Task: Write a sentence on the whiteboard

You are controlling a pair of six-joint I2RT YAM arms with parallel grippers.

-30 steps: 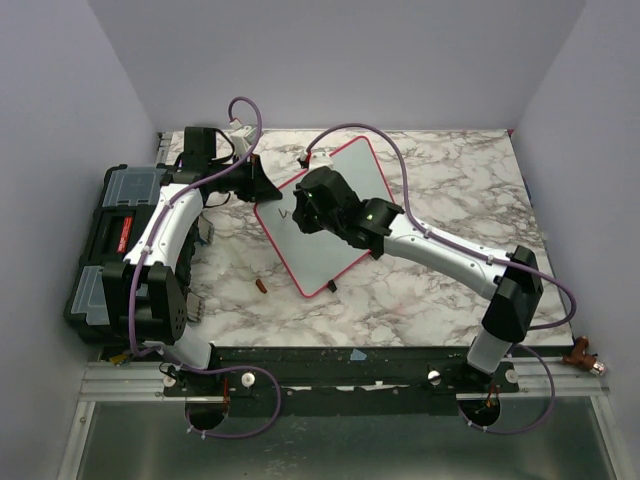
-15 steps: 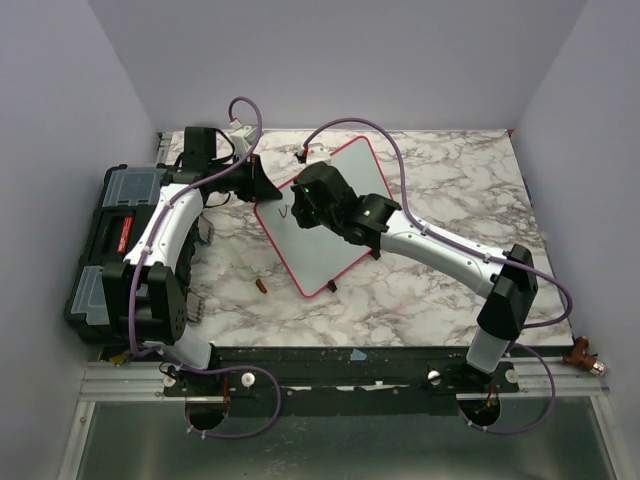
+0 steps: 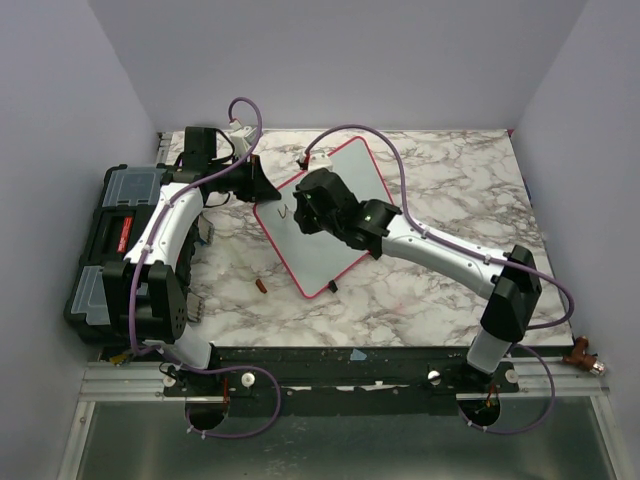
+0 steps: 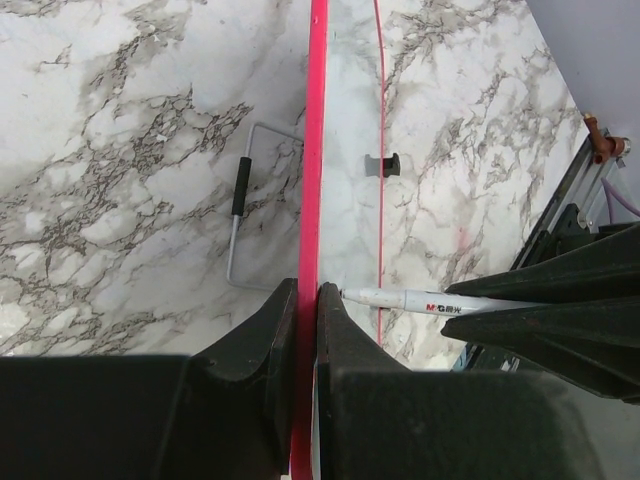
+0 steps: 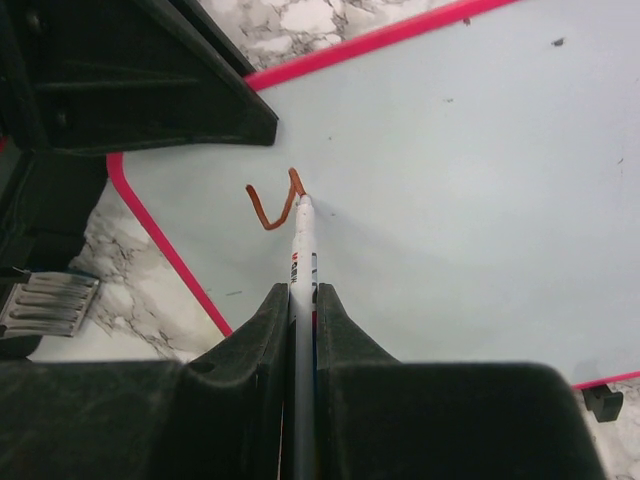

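Note:
The whiteboard [image 3: 335, 215], white with a thin red frame, stands propped up at a tilt on the marble table. My left gripper [image 3: 262, 186] is shut on its left edge; in the left wrist view the red frame [image 4: 317, 150] runs straight between the jaws of that gripper [image 4: 308, 292]. My right gripper [image 3: 298, 210] is shut on a white marker [image 5: 300, 250]. The marker's tip touches the board [image 5: 470, 160] at the end of a short brown-orange stroke [image 5: 268, 208] near the board's left corner. The same marker [image 4: 420, 300] shows in the left wrist view, pointing at the left fingers.
A black toolbox [image 3: 108, 240] sits at the table's left edge beside the left arm. A small brown cap [image 3: 261, 286] lies on the marble near the board's lower corner. The board's wire stand, with a black grip [image 4: 240, 190], sticks out behind the board. Grey walls close in three sides.
The right gripper with the marker shifted slightly toward the left gripper and came back a little. The left gripper and the board have not moved.

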